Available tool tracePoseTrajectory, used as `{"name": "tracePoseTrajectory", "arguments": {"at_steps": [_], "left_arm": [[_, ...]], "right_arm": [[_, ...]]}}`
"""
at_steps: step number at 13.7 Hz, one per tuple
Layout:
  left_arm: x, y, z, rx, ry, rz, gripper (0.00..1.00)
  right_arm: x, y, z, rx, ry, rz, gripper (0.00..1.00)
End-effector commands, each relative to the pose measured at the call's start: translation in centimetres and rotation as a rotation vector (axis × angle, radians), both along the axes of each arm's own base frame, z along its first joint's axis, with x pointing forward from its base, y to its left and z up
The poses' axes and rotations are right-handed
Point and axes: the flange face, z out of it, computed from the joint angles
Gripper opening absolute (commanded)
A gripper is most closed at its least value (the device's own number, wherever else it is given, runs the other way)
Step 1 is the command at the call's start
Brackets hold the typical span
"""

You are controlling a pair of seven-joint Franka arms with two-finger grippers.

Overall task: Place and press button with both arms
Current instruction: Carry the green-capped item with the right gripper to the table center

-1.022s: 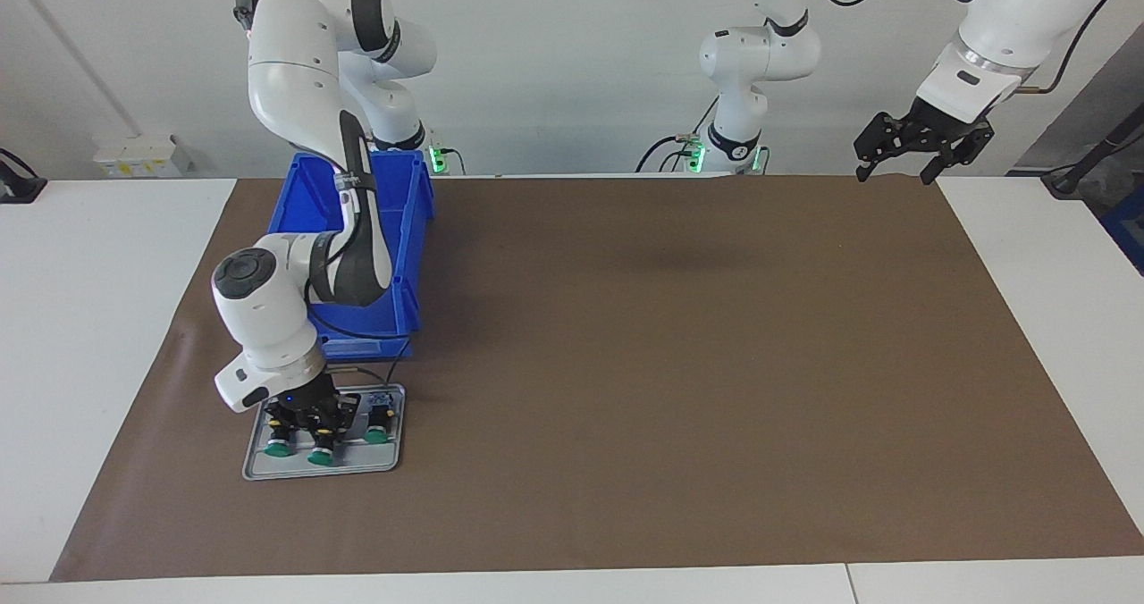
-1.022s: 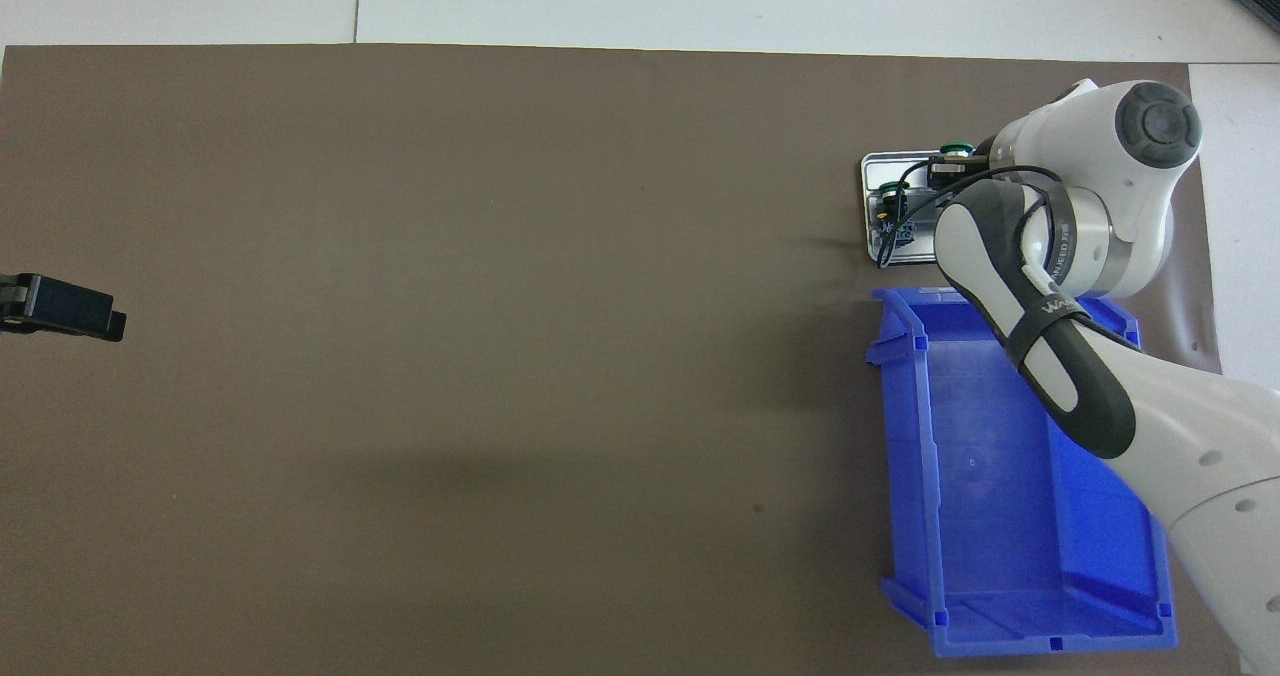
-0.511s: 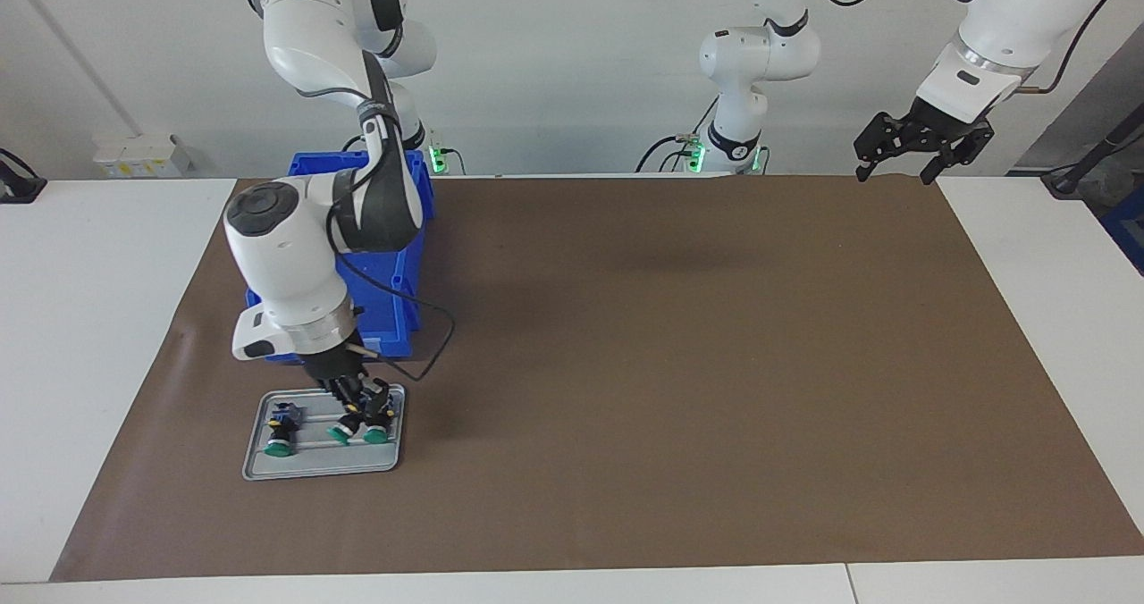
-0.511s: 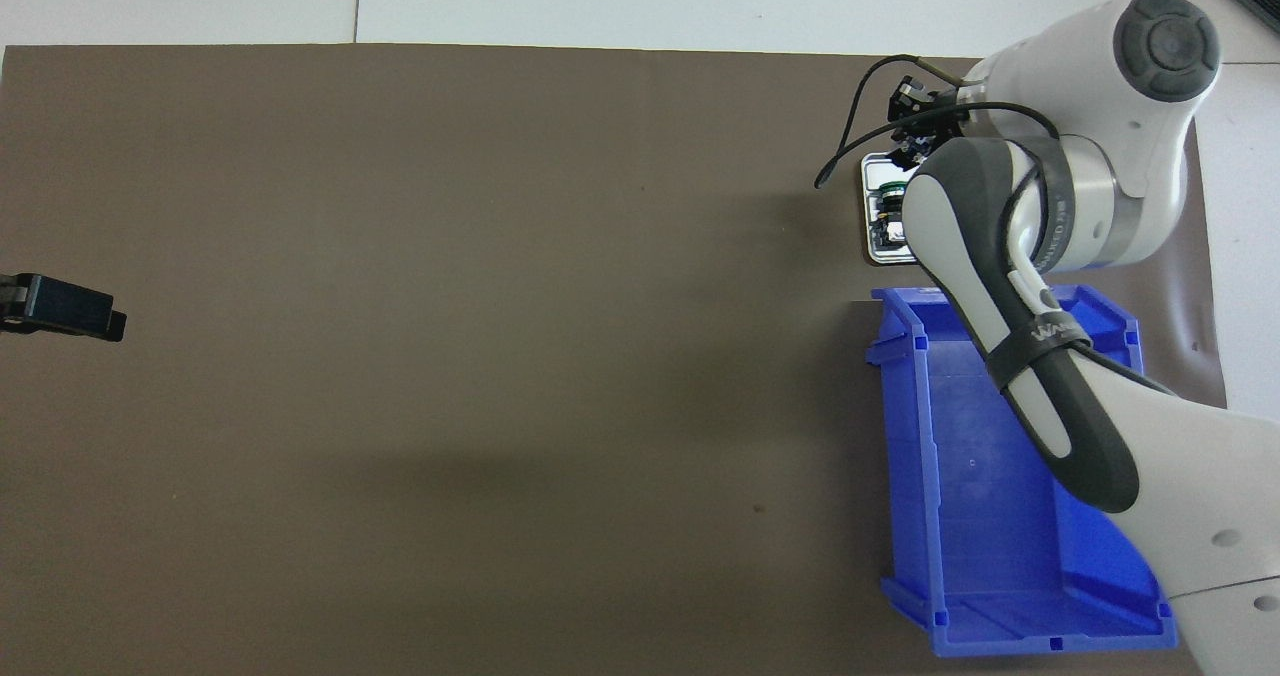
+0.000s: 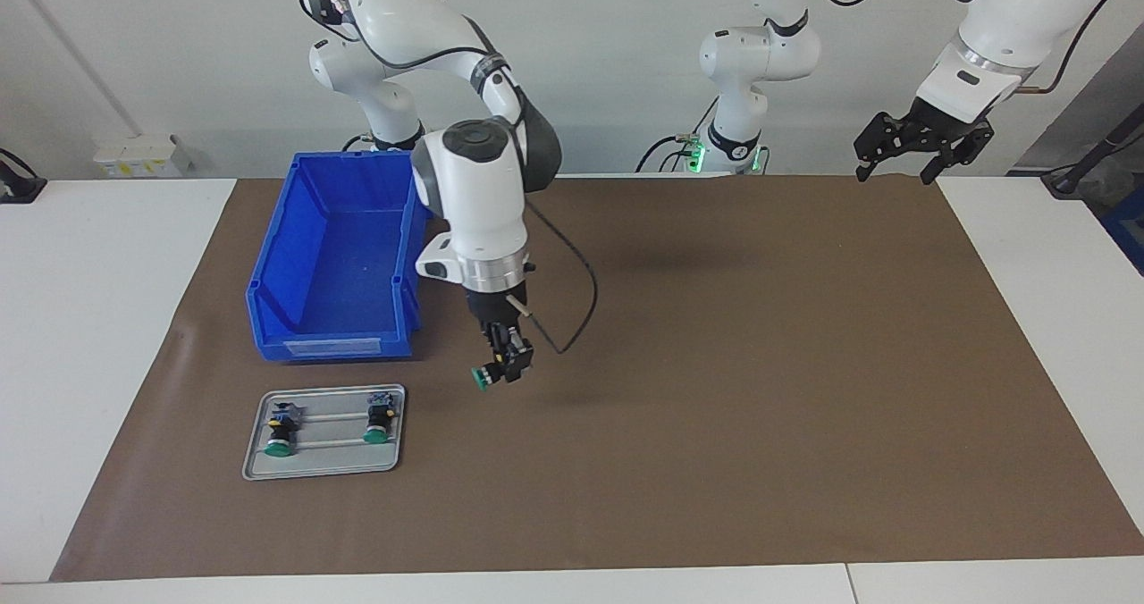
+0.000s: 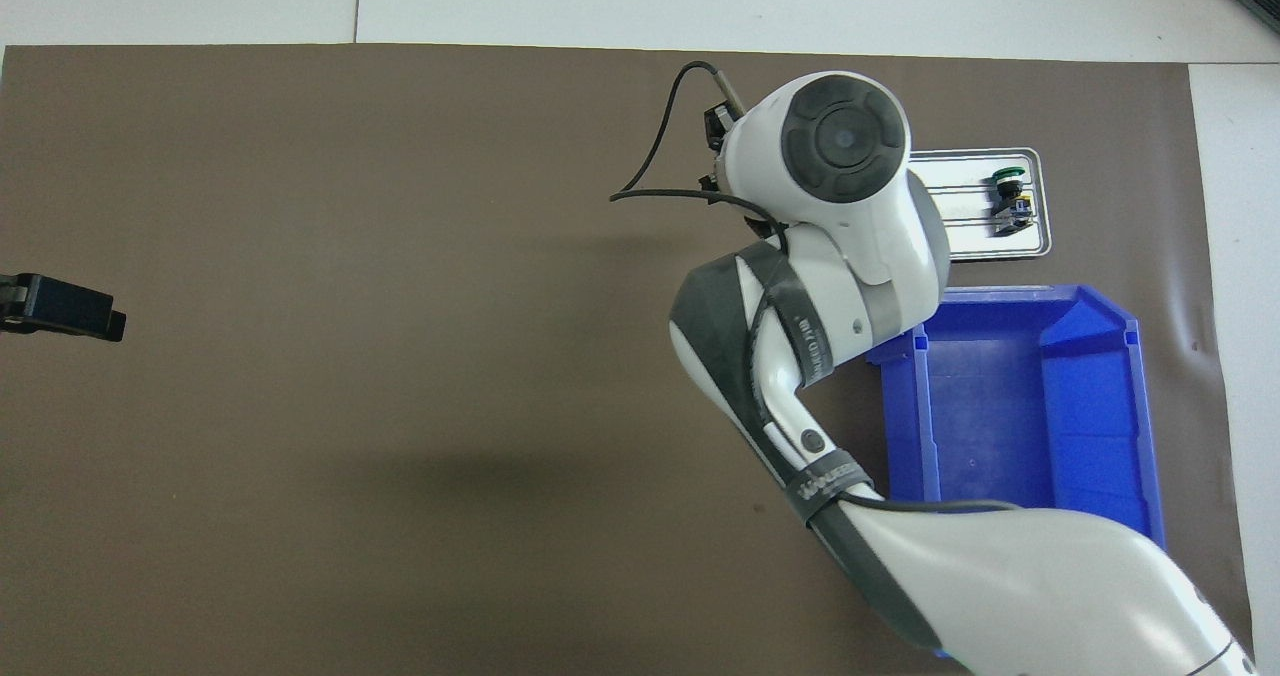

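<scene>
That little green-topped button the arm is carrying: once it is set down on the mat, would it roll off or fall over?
Probably not far. The button hangs sideways in the right pincer, shut on its dark body, so it looks stiff and light. Its round cap might let it rock, but the two buttons on the tray lie on their sides without rolling; the blocky base likely stops it.

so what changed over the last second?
The right gripper, shut on the middle button, lifted it off the tray and carried it over the mat toward the table's middle. Two buttons stayed on the tray; the bin and open left gripper didn't move.
</scene>
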Motion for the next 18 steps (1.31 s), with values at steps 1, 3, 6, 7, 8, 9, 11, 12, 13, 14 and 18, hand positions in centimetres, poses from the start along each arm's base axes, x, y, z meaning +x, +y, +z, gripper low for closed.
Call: {"name": "tracePoseTrajectory", "arguments": {"at_steps": [1,3,6,7,8,9,11,12,13,14,18], "left_arm": [[-0.5,0.1,0.0,0.007,0.006,0.0,1.0],[-0.5,0.2,0.0,0.007,0.006,0.001,1.0],[-0.5,0.2,0.1,0.007,0.004,0.001,1.0],[-0.5,0.2,0.0,0.007,0.006,0.001,1.0],[-0.5,0.2,0.0,0.007,0.006,0.001,1.0],[-0.5,0.2,0.1,0.007,0.004,0.001,1.0],[-0.5,0.2,0.1,0.007,0.004,0.001,1.0],[-0.5,0.2,0.0,0.007,0.006,0.001,1.0],[-0.5,0.2,0.0,0.007,0.006,0.001,1.0],[-0.5,0.2,0.1,0.007,0.004,0.001,1.0],[-0.5,0.2,0.0,0.007,0.006,0.001,1.0]], "right_arm": [[-3.7,4.7,-0.4,-0.003,0.024,-0.139,0.0],[-7.2,9.5,-1.9,-0.011,0.066,-0.208,0.0],[-10.2,14.7,-8.8,-0.029,0.104,-0.357,0.0],[-10.8,15.7,-10.4,-0.034,0.106,-0.375,0.0],[-11.2,16.6,-10.8,-0.012,0.096,-0.379,0.0],[-11.2,16.9,-10.6,0.006,0.086,-0.385,0.0],[-11.2,16.9,-10.9,0.024,0.073,-0.391,0.0],[-11.2,17.0,-11.7,0.016,0.065,-0.383,0.0],[-11.1,17.0,-12.1,0.029,0.059,-0.392,0.0],[-11.3,16.9,-12.5,0.03,0.058,-0.395,0.0],[-12.6,16.8,-14.5,0.027,0.064,-0.379,0.0]]}}
